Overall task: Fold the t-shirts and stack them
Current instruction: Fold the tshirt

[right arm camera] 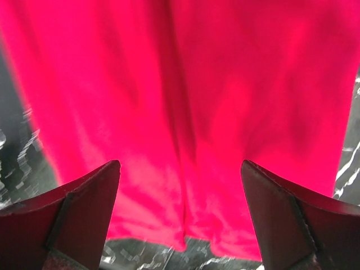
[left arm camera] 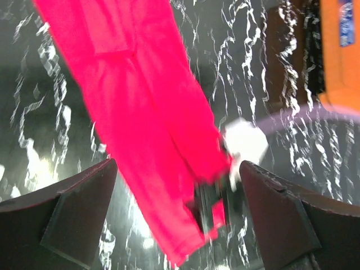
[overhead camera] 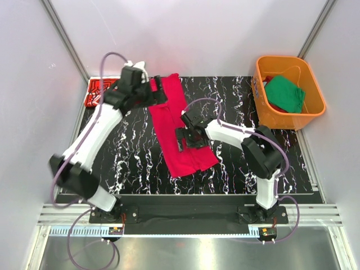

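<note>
Partway through, by the look of it. On the worktop [overhead camera: 253, 157], centre: crimson tee [overhead camera: 179, 129] laid out as a long narrow strip, far-left to near. Lengthwise folds seemingly done, crosswise fold not yet. Over its far end, left gripper [overhead camera: 160, 93], spread wide and empty; over its middle, right gripper [overhead camera: 183, 138], likewise spread, pinching nothing. Yet to fold: green tee [overhead camera: 286, 94], bunched in the tub [overhead camera: 264, 107], far right. At far-left corner, printed red tee [overhead camera: 95, 93], partly hidden; folded or not, cannot tell.

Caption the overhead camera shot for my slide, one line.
Left gripper and right gripper, both open, over a crimson t-shirt folded lengthwise on the table; green t-shirt in the orange tub.
</note>
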`<state>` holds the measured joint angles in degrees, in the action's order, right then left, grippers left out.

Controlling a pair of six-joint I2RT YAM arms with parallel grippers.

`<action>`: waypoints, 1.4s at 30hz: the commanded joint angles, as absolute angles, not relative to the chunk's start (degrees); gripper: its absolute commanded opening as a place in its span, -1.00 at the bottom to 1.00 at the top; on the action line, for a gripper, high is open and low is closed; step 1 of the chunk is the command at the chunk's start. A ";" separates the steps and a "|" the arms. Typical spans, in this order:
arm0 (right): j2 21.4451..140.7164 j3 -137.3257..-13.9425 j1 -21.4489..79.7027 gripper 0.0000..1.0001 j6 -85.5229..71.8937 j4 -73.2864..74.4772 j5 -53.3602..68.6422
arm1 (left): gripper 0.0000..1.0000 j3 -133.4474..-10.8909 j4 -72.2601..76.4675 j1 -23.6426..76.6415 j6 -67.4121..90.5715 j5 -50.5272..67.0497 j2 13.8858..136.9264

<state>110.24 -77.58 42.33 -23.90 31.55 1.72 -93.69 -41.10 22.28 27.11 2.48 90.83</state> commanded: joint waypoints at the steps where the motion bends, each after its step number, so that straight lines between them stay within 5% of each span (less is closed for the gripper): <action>1: 112.76 -80.94 42.98 0.90 -23.03 31.81 -2.72 | 0.94 -83.08 -39.90 21.80 29.18 3.69 83.43; 9: 115.49 -77.53 47.01 0.93 -38.55 36.83 -10.19 | 0.94 -61.45 -44.82 21.71 29.44 2.03 62.97; 18: 108.99 -73.21 55.99 0.99 -52.99 30.94 -5.54 | 0.91 -47.91 -47.73 22.06 31.99 1.04 49.14; 25: 96.26 -77.79 55.55 0.99 -46.59 40.68 -14.41 | 0.68 -36.61 -39.33 22.94 48.15 7.29 41.50; 30: 85.10 -68.49 50.64 0.99 -37.03 38.95 -8.90 | 0.53 -27.43 -32.88 23.73 53.96 7.38 41.47; 38: 76.81 -47.04 38.50 0.43 -30.68 24.09 14.05 | 0.49 -22.16 -21.28 27.16 54.14 9.14 51.67; 41: 79.18 -44.30 37.88 -0.05 -30.85 19.79 19.41 | 0.39 -21.45 -19.60 27.25 53.97 8.88 54.75; 42: 79.80 -43.86 37.71 -0.07 -31.11 18.82 20.73 | 0.37 -21.53 -20.21 27.25 53.79 7.83 55.36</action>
